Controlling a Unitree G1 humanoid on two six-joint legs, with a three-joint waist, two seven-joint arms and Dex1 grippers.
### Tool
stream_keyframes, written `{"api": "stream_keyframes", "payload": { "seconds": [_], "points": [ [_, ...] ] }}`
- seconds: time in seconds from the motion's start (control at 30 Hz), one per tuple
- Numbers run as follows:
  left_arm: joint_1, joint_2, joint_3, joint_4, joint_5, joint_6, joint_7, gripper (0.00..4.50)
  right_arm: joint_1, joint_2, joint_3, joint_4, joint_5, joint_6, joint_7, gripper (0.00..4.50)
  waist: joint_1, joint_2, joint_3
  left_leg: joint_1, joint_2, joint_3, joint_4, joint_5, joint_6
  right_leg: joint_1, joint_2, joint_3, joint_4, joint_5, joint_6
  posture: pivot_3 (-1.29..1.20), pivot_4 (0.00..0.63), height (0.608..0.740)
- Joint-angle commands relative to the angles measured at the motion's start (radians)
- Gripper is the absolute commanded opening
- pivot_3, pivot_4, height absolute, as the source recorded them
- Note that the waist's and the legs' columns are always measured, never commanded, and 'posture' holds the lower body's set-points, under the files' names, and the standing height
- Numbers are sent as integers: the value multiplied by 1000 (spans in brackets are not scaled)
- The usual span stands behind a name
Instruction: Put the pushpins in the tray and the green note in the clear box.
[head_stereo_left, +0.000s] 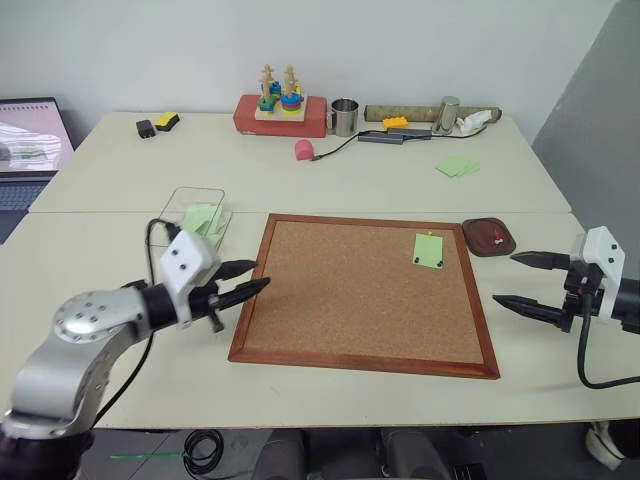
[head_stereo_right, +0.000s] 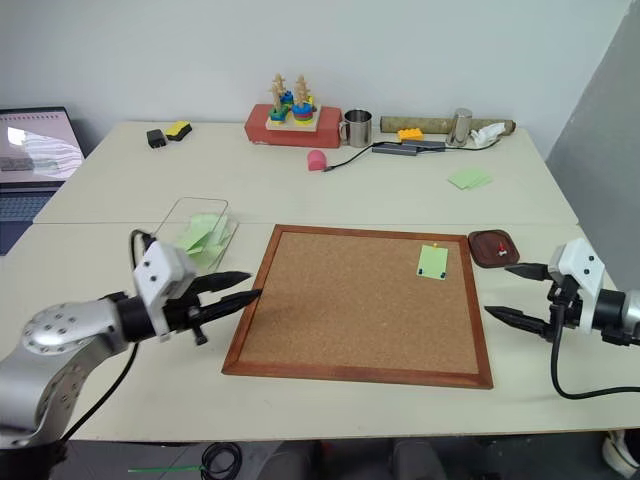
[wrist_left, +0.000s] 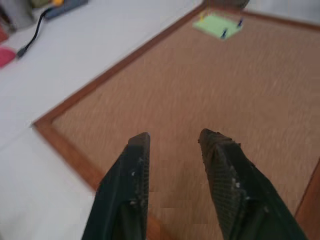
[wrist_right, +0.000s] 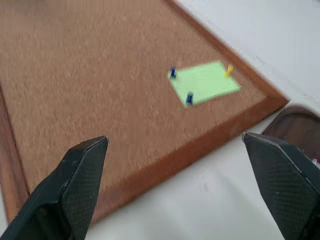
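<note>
Three pushpins (wrist_right: 189, 98) pin the flimsy green note (wrist_right: 204, 82); grasp their heads first, left gripper (head_stereo_left: 247, 279) narrow and empty, right gripper (head_stereo_left: 520, 280) wide.

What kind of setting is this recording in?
Probably an office or lab workroom: pale tables pushed together against a plain wall, a laptop at the far left edge, and a corkboard laid flat as a test setup.

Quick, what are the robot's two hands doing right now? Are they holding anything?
Left gripper: black fingers partly open, holding nothing, over the wood-framed corkboard.
Right gripper: wide open, empty.
</note>
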Motion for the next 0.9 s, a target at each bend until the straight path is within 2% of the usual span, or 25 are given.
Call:
{"api": "stream_keyframes", "payload": {
  "seconds": [0.03,0.17,0.37,0.5,0.63,0.9],
  "points": [
    [-115,-86,-129,38,-5,9,0,778,8,44,-54,-133,69,60,-95,4500,1,0,0,0,0,0,0,0,0,0,0,0,0,0,1,0,150,740],
    [-181,-166,-211,134,27,-15,-9,5,-28,137,-40,-228,107,109,-233,4500,0,-1,0,-2,-1,-1,0,0,0,0,0,0,-1,1,2,0,150,740],
    [-227,-265,-315,272,89,-103,-33,5,-70,226,42,-263,87,144,-349,4500,-1,-1,0,-1,0,-2,0,0,0,-1,1,0,0,1,1,0,150,740],
    [-267,-353,-370,455,178,-232,-23,5,-131,264,136,-189,-6,126,-418,4500,1,-1,0,-2,-1,-2,1,0,0,-1,0,0,-2,1,1,0,150,740],
    [-283,-411,-408,610,266,-345,-13,5,-240,317,204,-12,-103,109,-492,4500,0,-1,0,-2,-1,-2,1,0,0,-1,0,0,-1,2,1,0,150,740],
    [-243,-442,-407,698,322,-426,-1,5,-374,388,278,262,-226,18,-517,4500,0,1,-1,-2,-1,-2,1,0,0,-1,0,0,0,5,-3,0,150,740]
  ]
}}
